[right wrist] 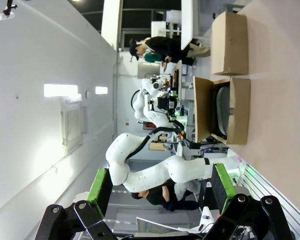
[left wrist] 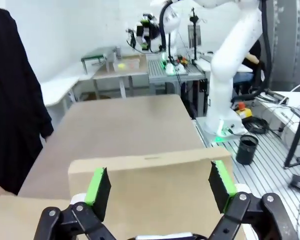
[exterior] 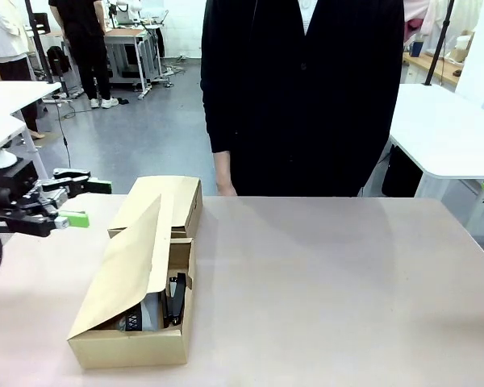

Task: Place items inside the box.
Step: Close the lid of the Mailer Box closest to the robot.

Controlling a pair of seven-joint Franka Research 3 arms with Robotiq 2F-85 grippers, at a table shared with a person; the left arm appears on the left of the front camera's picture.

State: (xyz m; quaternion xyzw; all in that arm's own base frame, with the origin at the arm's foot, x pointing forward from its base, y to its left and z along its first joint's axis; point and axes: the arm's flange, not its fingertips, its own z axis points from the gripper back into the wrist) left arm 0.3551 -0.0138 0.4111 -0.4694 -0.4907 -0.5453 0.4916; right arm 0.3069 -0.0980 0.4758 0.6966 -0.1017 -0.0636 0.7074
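1. The left gripper (exterior: 79, 201) is at the left edge of the table, level and pointing sideways toward the brown cardboard box (exterior: 137, 343). Its green-padded fingers (left wrist: 97, 187) are spread wide with nothing between them.
2. The right gripper (right wrist: 161, 190) is turned on its side. It is wide open too and holds nothing.
3. I cannot read any words on the box or the things in it.
4. The box is on the left part of the light brown table (exterior: 331, 290), with its long side running from near to far. Its flap is tilted up.
5. A long black stapler (exterior: 175, 300) lies inside, pointing the same way as the box.
6. A person in a black top (exterior: 302, 97) stands at the far side.
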